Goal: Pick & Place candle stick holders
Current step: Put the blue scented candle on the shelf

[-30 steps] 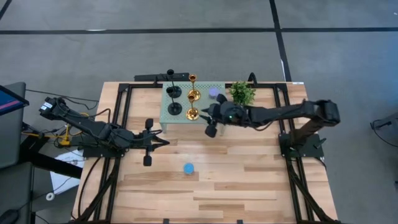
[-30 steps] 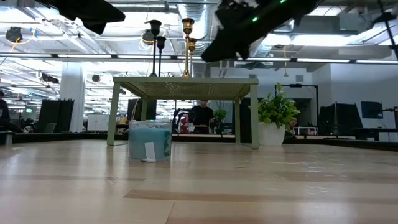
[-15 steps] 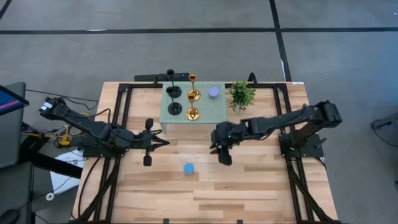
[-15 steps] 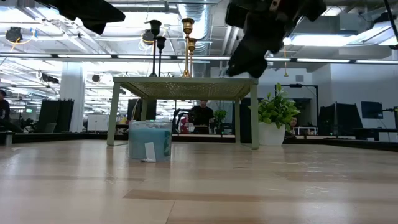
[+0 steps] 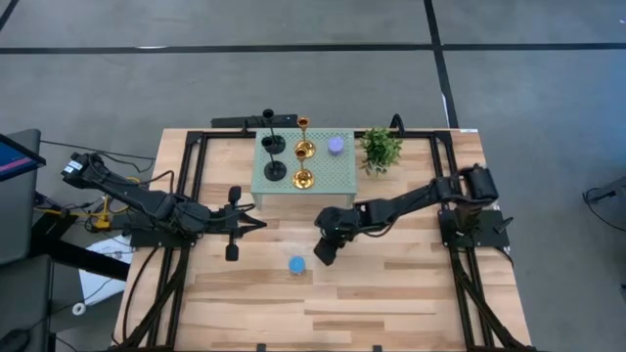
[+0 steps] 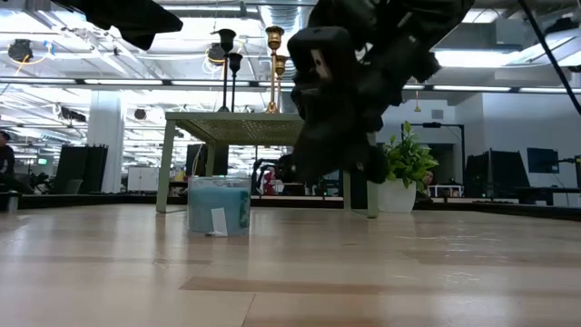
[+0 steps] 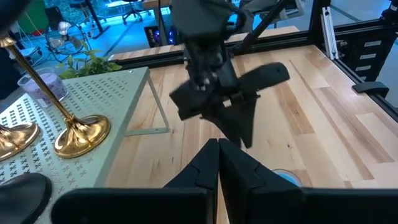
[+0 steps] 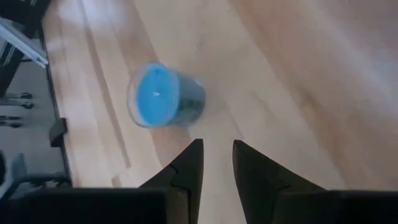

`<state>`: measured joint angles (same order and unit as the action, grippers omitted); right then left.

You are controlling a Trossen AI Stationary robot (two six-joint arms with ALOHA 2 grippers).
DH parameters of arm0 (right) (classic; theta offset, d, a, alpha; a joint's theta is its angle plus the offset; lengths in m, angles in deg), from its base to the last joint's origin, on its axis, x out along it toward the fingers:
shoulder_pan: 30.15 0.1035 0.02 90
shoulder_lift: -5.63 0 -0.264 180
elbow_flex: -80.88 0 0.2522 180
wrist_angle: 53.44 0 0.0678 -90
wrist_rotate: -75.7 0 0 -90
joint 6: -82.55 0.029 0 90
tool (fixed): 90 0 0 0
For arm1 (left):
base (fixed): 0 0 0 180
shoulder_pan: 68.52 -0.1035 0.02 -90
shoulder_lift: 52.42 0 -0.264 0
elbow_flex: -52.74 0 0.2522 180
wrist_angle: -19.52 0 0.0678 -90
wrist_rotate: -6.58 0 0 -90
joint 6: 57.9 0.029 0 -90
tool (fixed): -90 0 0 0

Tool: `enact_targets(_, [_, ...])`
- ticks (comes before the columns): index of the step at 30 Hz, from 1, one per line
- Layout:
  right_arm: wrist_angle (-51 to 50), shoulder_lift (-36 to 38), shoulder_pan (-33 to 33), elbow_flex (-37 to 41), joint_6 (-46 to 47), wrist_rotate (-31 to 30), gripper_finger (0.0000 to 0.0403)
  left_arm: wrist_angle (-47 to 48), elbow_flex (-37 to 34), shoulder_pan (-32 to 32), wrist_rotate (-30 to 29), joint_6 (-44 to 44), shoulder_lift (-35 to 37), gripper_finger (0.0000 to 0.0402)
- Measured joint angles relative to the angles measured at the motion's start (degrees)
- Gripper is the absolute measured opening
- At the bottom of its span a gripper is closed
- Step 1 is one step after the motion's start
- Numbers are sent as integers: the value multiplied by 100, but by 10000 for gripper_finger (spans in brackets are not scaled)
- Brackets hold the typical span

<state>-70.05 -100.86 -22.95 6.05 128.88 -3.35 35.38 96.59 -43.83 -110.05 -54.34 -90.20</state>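
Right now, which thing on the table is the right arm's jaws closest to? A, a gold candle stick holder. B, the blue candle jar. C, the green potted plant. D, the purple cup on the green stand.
B: in the high view the right gripper hangs beside the blue candle jar on the bare wood, and the right wrist view shows that jar just ahead of the jaws, which stand slightly apart.

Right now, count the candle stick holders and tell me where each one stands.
4, all on the green perforated stand: two black candle stick holders at its left side, two gold candle stick holders beside them toward the middle. None appears hidden.
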Motion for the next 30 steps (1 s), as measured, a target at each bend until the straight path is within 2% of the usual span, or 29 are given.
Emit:
enact_targets(6, [186,-257,24,-314,75,296,73,-1,0,0,-2,-1,0,11])
enact_targets(30, [816,-423,162,-462,478,128,72,-1,0,0,-2,-1,-26,11])
